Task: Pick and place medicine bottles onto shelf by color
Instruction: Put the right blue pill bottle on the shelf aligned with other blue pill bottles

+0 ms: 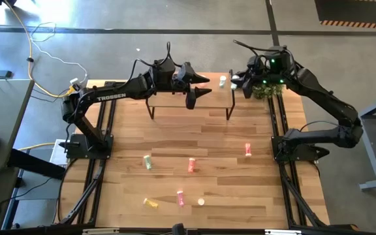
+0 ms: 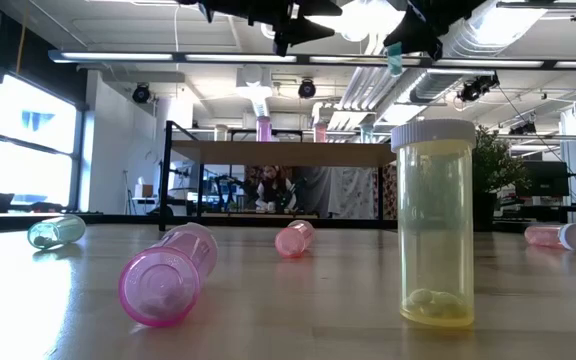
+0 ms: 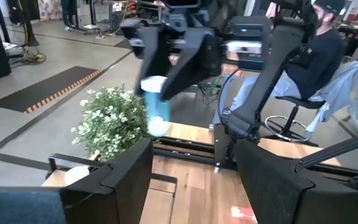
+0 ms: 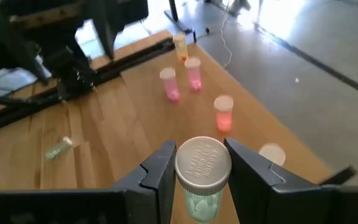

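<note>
The shelf point(image 1: 189, 100) stands at the table's far edge, and several upright bottles are on it: pink point(image 4: 168, 84), pink point(image 4: 192, 73), yellow point(image 4: 179, 45) and red-orange point(image 4: 223, 115). My right gripper point(image 1: 239, 81) hangs over the shelf's right end, shut on a pale green bottle point(image 4: 201, 186) with a white cap. My left gripper point(image 1: 204, 86) hovers open above the middle of the shelf, holding nothing. More bottles are scattered on the table: green point(image 1: 147, 162), pink point(image 1: 192, 165), pink point(image 1: 247, 150), yellow point(image 1: 151, 203) and pink point(image 1: 181, 198). My right gripper pinches the pale green bottle between its two fingers at its upper part, at and just under the white cap point(image 4: 202, 163). The fingers slant down from the table's right side. The bottle hangs upright, cap up, its body point(image 3: 156, 115) below the fingers and clear of the shelf.
A yellow bottle point(image 2: 434, 225) stands upright near the table's front edge. A small potted plant point(image 1: 266, 90) sits at the far right corner, just behind my right gripper. A seated person point(image 3: 328, 50) shows beyond the table. Bare wood lies between the shelf and the scattered bottles.
</note>
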Robot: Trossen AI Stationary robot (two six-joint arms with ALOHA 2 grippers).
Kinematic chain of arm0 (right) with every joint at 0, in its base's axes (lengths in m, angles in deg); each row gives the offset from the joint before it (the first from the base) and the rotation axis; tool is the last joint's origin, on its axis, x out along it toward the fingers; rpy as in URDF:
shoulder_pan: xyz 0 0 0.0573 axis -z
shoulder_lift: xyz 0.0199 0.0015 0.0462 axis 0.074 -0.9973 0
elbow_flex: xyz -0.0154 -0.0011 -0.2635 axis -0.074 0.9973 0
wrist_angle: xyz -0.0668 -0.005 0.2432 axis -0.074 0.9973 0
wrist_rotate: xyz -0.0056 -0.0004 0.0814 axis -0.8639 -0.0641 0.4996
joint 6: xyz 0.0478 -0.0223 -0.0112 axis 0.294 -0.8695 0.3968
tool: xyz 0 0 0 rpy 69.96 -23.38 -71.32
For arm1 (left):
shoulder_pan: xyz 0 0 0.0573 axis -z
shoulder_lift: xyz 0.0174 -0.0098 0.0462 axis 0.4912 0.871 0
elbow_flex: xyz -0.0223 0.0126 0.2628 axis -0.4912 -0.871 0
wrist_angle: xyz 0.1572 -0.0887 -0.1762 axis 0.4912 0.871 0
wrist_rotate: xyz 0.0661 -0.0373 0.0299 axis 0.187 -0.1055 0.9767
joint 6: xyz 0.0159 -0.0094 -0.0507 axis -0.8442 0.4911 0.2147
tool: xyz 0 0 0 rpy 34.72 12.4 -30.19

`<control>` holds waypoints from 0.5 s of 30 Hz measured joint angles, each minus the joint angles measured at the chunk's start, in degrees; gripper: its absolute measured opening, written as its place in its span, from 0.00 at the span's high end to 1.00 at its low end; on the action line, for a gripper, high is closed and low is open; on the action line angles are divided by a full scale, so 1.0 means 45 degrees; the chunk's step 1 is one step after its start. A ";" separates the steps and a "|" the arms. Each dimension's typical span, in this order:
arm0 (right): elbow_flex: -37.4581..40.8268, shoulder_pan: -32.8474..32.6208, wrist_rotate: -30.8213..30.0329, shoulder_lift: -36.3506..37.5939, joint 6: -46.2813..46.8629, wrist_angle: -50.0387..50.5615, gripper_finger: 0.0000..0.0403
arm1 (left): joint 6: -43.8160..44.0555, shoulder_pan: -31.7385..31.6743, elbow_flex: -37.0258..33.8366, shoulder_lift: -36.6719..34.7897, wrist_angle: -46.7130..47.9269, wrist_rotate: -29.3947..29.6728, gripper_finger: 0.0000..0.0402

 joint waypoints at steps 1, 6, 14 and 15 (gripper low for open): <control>0.0001 0.0000 0.0007 0.0101 -0.0090 0.0275 0.72 | -0.0077 -0.0012 0.0000 0.0000 0.0041 0.0002 0.45; 0.0001 -0.0005 0.0003 0.0594 -0.0608 0.1744 0.72 | -0.0157 -0.0060 0.0000 0.0005 0.0042 0.0054 0.45; 0.2748 -0.0010 0.0755 0.2117 0.0119 0.0196 0.72 | -0.0157 -0.0080 0.0000 0.0005 0.0045 0.0521 0.45; 0.3205 -0.0008 0.0777 0.2393 0.0255 -0.0427 0.72 | -0.0157 -0.0080 0.0000 0.0005 0.0040 0.0547 0.45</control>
